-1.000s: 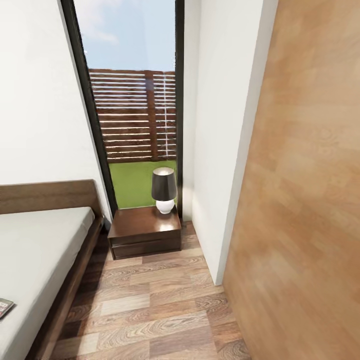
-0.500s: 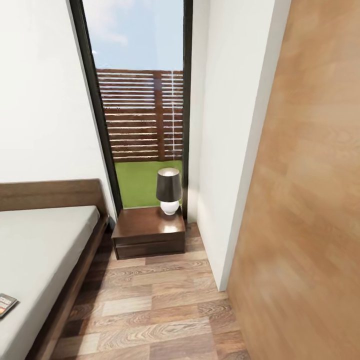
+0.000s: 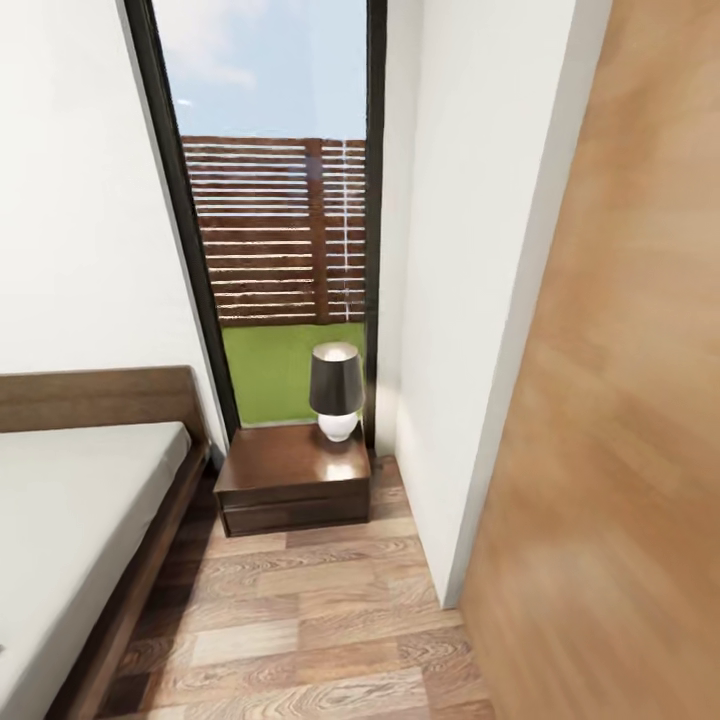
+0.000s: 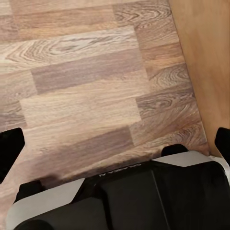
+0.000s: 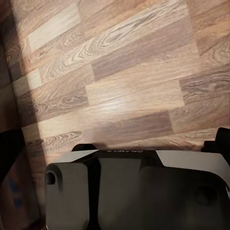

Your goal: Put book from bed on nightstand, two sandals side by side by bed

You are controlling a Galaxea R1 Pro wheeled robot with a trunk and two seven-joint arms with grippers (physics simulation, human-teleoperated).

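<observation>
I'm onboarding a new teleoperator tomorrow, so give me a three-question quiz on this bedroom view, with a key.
1. True or false: a lamp with a dark shade and white base stands on the small dark reddish-brown wooden nightstand.
2. What lies directly behind the nightstand: A) a tall window, B) a closed door, C) a bookshelf?
3. Fill in: the low dark-wood bed with a pale grey mattress is on the nightstand's ____ in the head view.

Key: 1 true; 2 A; 3 left.
</observation>
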